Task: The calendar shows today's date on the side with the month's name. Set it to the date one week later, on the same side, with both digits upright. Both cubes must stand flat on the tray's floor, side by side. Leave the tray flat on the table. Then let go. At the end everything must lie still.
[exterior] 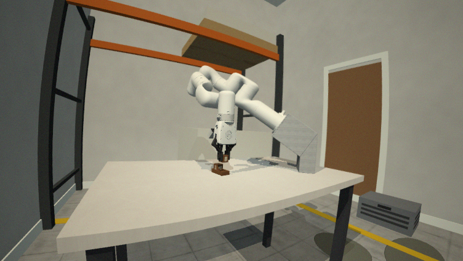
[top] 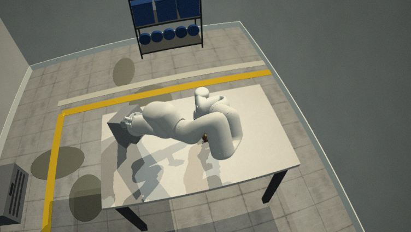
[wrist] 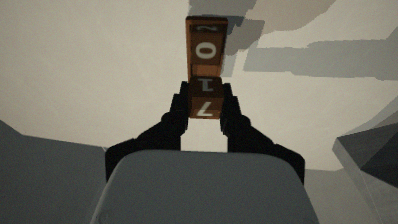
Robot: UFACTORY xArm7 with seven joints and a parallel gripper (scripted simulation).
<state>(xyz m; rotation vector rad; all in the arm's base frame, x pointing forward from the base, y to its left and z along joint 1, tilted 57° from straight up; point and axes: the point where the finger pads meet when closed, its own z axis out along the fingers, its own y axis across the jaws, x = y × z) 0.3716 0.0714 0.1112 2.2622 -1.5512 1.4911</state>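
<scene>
Black fingers of the gripper (exterior: 224, 159) (wrist: 205, 86) are seen nearest in the wrist view, partly open and closed on the sides of a brown cube (exterior: 225, 158) (wrist: 205, 102). On this cube a 7 and a 1 are shown upside down to that view; in the exterior view another face is turned outward, its digit too small to be read surely.

Just beyond, the tray (exterior: 221, 172) (wrist: 206, 71) is seen resting on the table (top: 264, 129) (exterior: 194, 200) (wrist: 100, 70). The other cube (exterior: 218, 166) (wrist: 205, 42) is held in the tray, a 0 on its top; the mark on its far side is darkened and hard to make out. In the exterior view the gripped cube is seen raised above the table.

From the top, gripper and gripped cube are hidden by the arm (top: 219, 138) (exterior: 226, 101), and only a brown scrap is left visible. Farther off, blue bins (top: 166, 11) are shown there alone, a brown door (exterior: 354, 126) only in the exterior view.
</scene>
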